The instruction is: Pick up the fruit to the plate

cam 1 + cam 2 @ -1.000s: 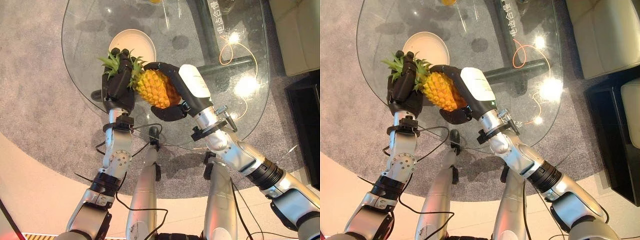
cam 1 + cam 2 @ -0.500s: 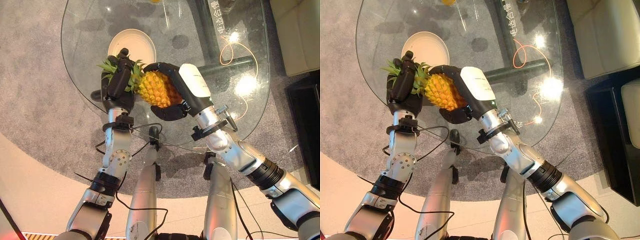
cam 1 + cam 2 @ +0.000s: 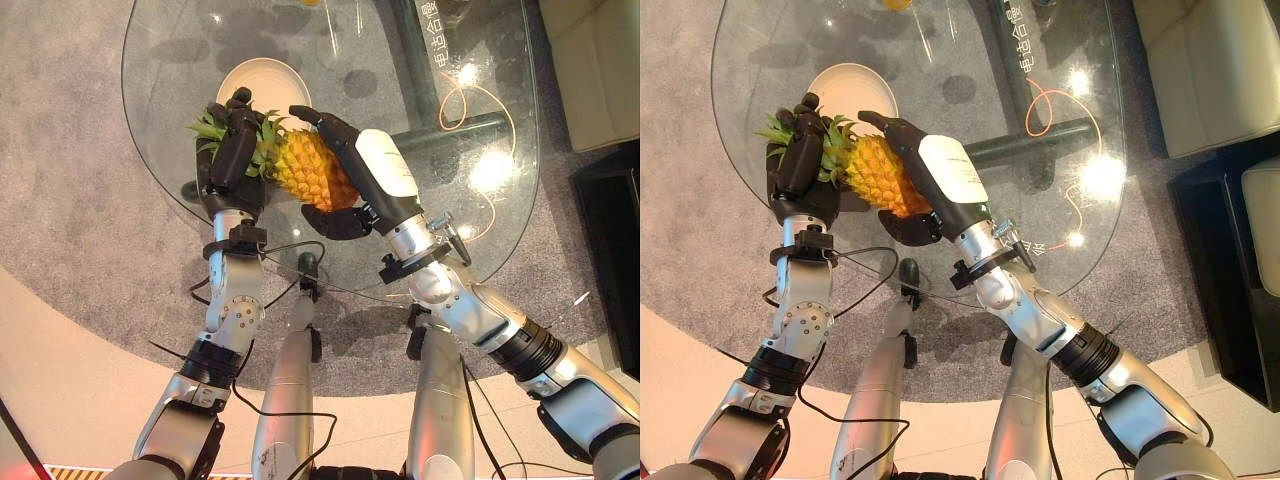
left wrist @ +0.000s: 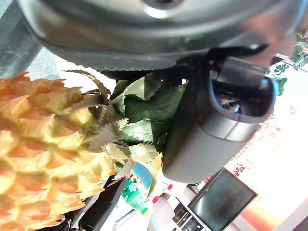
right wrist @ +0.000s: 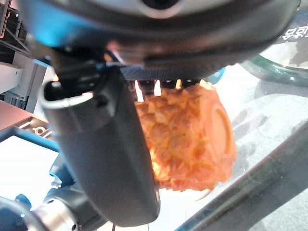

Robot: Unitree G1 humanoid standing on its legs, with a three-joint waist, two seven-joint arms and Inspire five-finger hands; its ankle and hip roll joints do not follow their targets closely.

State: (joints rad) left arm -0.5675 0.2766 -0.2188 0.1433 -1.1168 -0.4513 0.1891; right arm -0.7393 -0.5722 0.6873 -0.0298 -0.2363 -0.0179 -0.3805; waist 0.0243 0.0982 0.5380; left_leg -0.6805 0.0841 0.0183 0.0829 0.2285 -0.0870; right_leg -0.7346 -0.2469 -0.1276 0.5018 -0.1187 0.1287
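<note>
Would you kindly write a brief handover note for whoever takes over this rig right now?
Left robot hand: curled round the pineapple's leafy crown.
Right robot hand: wrapped round the pineapple body.
The pineapple is held between both hands above the glass table, beside the near edge of the white plate.
Done: fruit picked up.
Left: carry it over the plate, set it down, release.

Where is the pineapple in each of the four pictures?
Left eye view: the pineapple is above centre, held between the left hand and right hand.
Right eye view: upper left, between the same hands.
Left wrist view: its yellow body and green leaves lie along one side.
Right wrist view: orange body in the middle.
Shared landmark: the white plate just beyond the leaves.
</note>
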